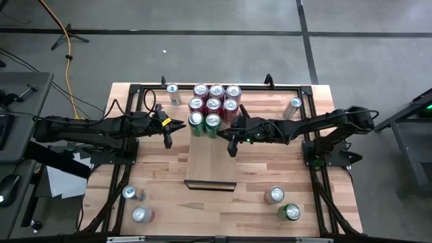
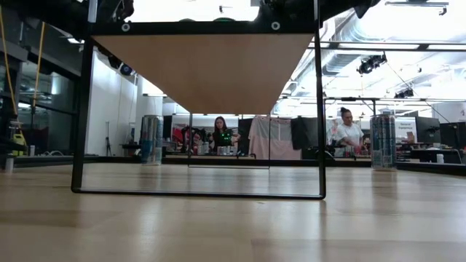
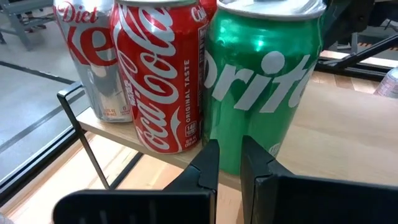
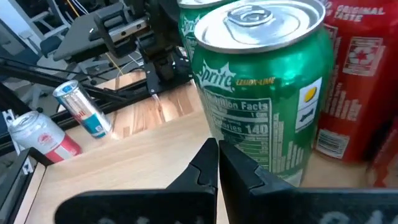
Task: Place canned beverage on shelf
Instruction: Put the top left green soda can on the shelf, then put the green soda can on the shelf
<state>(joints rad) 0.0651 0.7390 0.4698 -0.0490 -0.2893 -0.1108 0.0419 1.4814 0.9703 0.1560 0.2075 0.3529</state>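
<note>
The shelf [image 1: 212,158] is a pale board raised on a black frame [image 2: 80,109], running from the table's far side toward its middle. Several red, silver and green cans stand upright on its far end. My left gripper [image 1: 183,125] is shut, level with the left green can [image 3: 261,81], its tips [image 3: 229,165] just before the can's lower wall. My right gripper [image 1: 226,133] is shut too, its tips [image 4: 217,152] close to the lower wall of the right green can [image 4: 267,93]. My left gripper comes nearly level from the table's left at the left green can's lower wall [image 3: 233,146]; I cannot tell whether it touches. My right gripper comes nearly level from the right at the right green can's lower wall [image 4: 249,155]; whether it touches cannot be told either.
Loose cans are on the table: one upright at the far left [image 1: 173,91], one upright at the far right [image 1: 294,106], two near left [image 1: 135,204] and two near right [image 1: 283,204]. The shelf's near half is bare. People show in the room beyond [image 2: 349,131].
</note>
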